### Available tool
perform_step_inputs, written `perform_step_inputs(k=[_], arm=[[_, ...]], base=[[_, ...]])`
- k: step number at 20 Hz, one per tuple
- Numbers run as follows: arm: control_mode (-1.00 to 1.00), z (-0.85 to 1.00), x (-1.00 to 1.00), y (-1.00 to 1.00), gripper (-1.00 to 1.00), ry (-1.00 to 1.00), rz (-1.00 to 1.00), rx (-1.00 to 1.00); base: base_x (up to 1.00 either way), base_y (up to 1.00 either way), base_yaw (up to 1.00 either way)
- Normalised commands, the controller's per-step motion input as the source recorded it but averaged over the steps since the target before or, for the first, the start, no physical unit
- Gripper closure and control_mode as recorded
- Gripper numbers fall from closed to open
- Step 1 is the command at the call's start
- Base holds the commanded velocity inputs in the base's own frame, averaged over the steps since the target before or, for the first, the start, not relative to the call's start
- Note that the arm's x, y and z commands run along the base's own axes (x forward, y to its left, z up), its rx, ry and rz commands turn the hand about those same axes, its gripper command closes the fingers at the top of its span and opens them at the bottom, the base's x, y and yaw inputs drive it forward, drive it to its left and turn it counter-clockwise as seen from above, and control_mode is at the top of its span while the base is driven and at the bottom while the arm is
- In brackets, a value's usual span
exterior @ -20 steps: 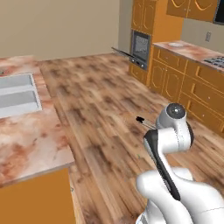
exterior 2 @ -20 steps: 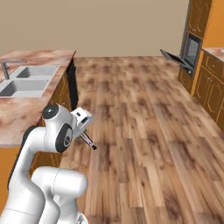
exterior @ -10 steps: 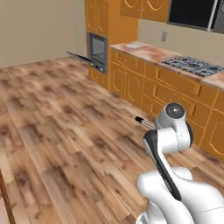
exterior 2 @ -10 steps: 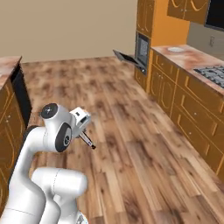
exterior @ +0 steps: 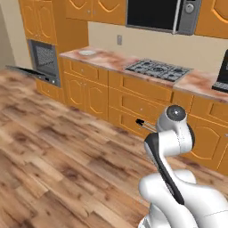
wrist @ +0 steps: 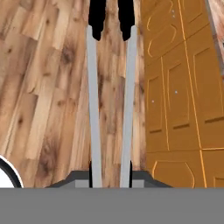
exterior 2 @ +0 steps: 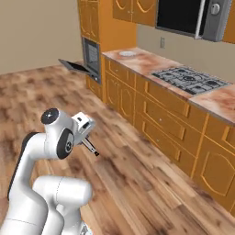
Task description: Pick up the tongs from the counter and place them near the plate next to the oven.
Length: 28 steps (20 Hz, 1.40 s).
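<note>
Already clear of the island, the tongs (wrist: 109, 100) are in the pincer (wrist: 110, 171), which is closed on their near end: in the hand view the two grey blades run forward from between the fingertips to black tips, over wooden floor (wrist: 48, 87) and beside orange cabinet doors (wrist: 179, 96). From the right base view the tongs (exterior 2: 90, 148) poke out below the folded arm, pointing down toward the floor.

This looks like the carry step, with the grasp done and the placing still ahead. The plate (exterior: 87, 52) sits on the marbled surface (exterior: 111, 60) at its end nearest the oven (exterior: 44, 60), whose door hangs open; the stove burners (exterior: 156, 69) lie farther from the oven along the same surface. The arm is tucked in, well apart from the plate.

Next, I judge, the base must close on that end, then the arm must reach out, lower the tongs flat beside the plate without striking its rim, and release.
</note>
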Motion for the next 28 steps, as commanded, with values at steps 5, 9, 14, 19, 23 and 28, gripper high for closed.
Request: perform_step_inputs(k=[5, 9, 14, 19, 23, 28], arm=[[1.0, 0.0, 0.0, 0.0, 1.0, 0.0, 0.0, 0.0], [1.0, 0.0, 0.0, 0.0, 1.0, 0.0, 0.0, 0.0], [1.0, 0.0, 0.0, 0.0, 1.0, 0.0, 0.0, 0.0], [1.0, 0.0, 0.0, 0.0, 1.0, 0.0, 0.0, 0.0], [1.0, 0.0, 0.0, 0.0, 1.0, 0.0, 0.0, 0.0], [1.0, 0.0, 0.0, 0.0, 1.0, 0.0, 0.0, 0.0]], base=[[1.0, 0.53, -0.52], [1.0, 0.87, -0.45], [1.0, 0.99, -0.38], [1.0, 1.0, -0.36], [1.0, 1.0, -0.33], [1.0, 1.0, -0.3]])
